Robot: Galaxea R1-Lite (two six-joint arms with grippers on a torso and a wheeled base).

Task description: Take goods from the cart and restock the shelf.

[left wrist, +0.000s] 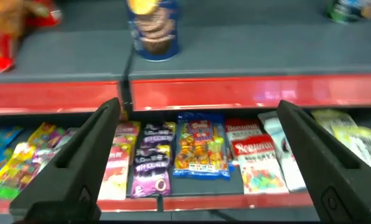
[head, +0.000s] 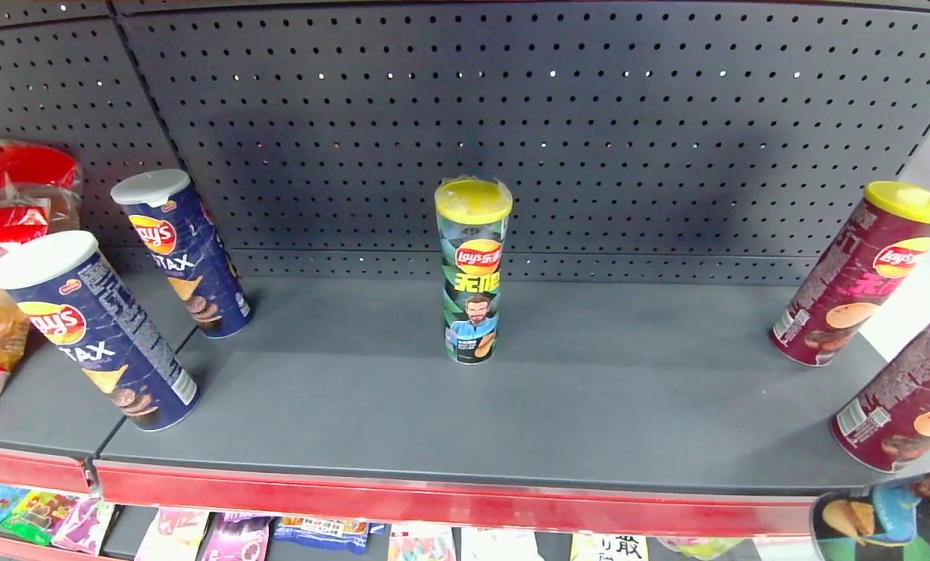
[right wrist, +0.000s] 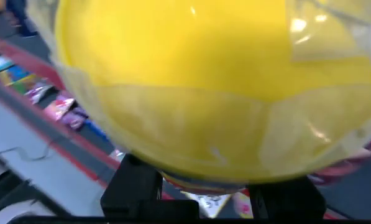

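The shelf [head: 589, 405] is a flat grey board under a dark perforated back panel [head: 511, 117], with a glossy red rail [head: 433, 499] along its front edge. A joint [head: 104, 446] near the left end divides the board in two.

A green can [head: 472, 273] with a yellow lid stands upright near the middle, well apart from everything else. To the left stand two blue cans with white lids, one towards the back [head: 184, 257] and one near the rail [head: 98, 327]. Beyond them, red and orange snack bags [head: 5, 234] sit at the far left edge. At the right stand two maroon cans, the rear one [head: 854, 280] with a yellow lid and the nearer one [head: 909, 389] cut off by the edge of the view.

Below the rail, a lower shelf carries a row of bright candy packets [left wrist: 197, 149] lying side by side.

The left tool [left wrist: 197, 106] is spread wide and empty in front of the red rail, with the packets showing between its two dark fingers [left wrist: 86, 162].

The right tool [right wrist: 207, 190] grips a can [right wrist: 204, 81] whose yellow lid faces its wrist camera. In the head view this can [head: 878, 518] shows at the lower right corner, in front of the rail and off the shelf board.
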